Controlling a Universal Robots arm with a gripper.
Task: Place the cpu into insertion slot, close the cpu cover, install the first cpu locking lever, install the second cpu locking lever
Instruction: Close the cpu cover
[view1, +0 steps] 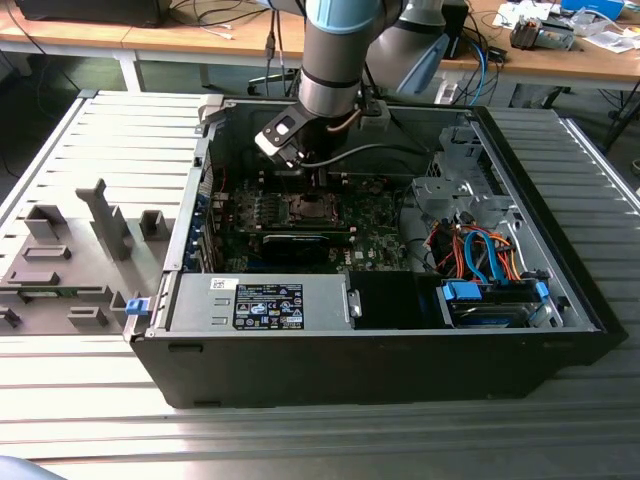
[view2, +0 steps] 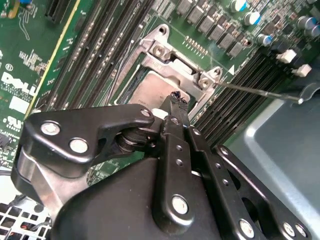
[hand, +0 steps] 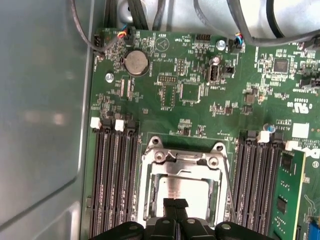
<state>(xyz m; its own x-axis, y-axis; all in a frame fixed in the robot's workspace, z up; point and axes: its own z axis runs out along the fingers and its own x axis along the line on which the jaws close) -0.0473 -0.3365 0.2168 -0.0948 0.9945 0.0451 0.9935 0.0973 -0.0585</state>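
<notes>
The cpu (hand: 182, 190) shows its silver-grey top (view2: 149, 93) lying in the insertion slot (view1: 308, 208) on the green board, so the contact field is hidden under it. The cpu cover (hand: 150, 172), a silvery frame (view2: 180, 59), lies flat around the chip, which shows through its window. My gripper (hand: 175, 204) is shut with nothing between its fingers, and its tips (view2: 175, 98) hang just over the chip's edge. One thin wire locking lever (view2: 257, 90) sticks out sideways from the socket corner, unlatched. In the exterior view the gripper (view1: 318, 182) reaches down into the computer case over the socket.
Long memory slots (hand: 112, 175) flank the socket on both sides, with a green memory module (hand: 287, 195) in one. A black graphics card (view1: 295, 243) lies in front of the socket. The power supply (view1: 265, 300), coloured cables (view1: 480, 250) and case walls (hand: 40, 100) close in.
</notes>
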